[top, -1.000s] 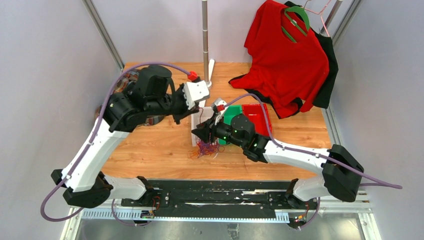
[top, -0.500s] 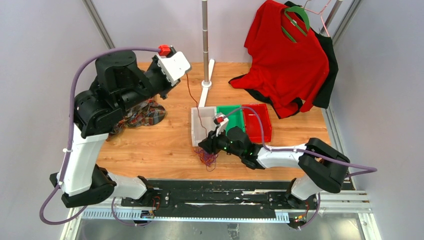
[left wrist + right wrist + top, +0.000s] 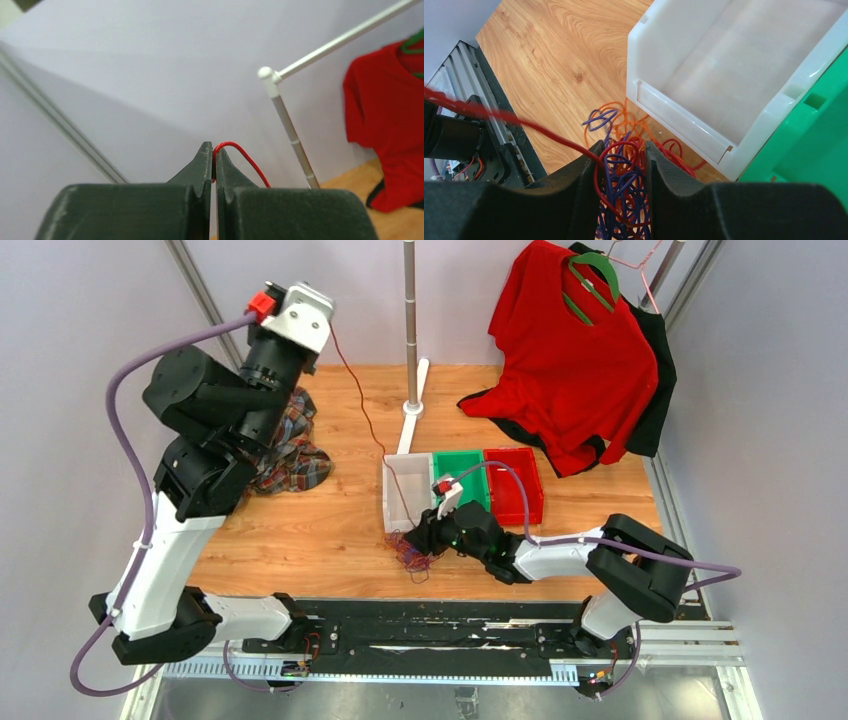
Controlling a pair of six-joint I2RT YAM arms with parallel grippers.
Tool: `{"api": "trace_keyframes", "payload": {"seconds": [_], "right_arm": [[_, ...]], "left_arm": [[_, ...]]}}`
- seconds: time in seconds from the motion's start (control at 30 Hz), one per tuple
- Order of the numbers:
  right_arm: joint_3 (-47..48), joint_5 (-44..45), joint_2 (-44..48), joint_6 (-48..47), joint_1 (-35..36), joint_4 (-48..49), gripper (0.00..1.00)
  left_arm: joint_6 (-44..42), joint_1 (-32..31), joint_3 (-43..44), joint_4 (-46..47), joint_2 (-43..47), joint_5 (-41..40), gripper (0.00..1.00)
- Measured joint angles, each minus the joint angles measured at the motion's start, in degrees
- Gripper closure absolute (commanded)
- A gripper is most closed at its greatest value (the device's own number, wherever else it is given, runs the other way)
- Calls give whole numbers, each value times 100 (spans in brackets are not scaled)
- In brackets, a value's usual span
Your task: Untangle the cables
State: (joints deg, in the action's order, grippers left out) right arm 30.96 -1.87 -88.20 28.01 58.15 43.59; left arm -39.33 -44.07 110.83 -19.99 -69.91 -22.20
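The cables are a tangle (image 3: 412, 556) of thin red, orange and purple loops on the wooden table just in front of the white bin (image 3: 392, 490). My right gripper (image 3: 416, 540) is low over the tangle. In the right wrist view (image 3: 622, 147) its jaws are part open around a bundle of loops (image 3: 624, 175). One red cable (image 3: 360, 405) stretches from the tangle up to my left gripper (image 3: 325, 325), raised high at the back left. In the left wrist view that gripper (image 3: 214, 150) is shut on the red cable (image 3: 245, 157), pinched at its tips.
Green bin (image 3: 462, 465) and red bin (image 3: 515, 480) stand right of the white bin. A metal pole stand (image 3: 411, 320) is at the back centre. A red shirt (image 3: 570, 360) hangs at the back right. A plaid cloth (image 3: 290, 455) lies at the left.
My left arm has risen and swung back left, drawing the red cable out long. My right gripper has moved down toward the table.
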Motion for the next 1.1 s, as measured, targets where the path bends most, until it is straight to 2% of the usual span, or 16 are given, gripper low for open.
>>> {"api": "trace_keyframes", "payload": {"seconds": [0.27,0.5,0.77,0.97,1.1], "right_arm": [[-83,0,-101,140,22,92,62],[-168,7,-175,264,138,170,61],[-223,72,-164,306,157,192,52],[-391,157,-72,332,195,138,55],[-490,208,-48,400,197,133,58]], "left_arm": [[-485,0,568,2020,-302,-400,100],[-660,2,1147,3038,-575,-417,100],[-767,2,1602,3327,-929,-372,100],[-896,2,3018,3593,-1770,-216,100],[-903,2,2621,3757,-1585,-195,100]]}}
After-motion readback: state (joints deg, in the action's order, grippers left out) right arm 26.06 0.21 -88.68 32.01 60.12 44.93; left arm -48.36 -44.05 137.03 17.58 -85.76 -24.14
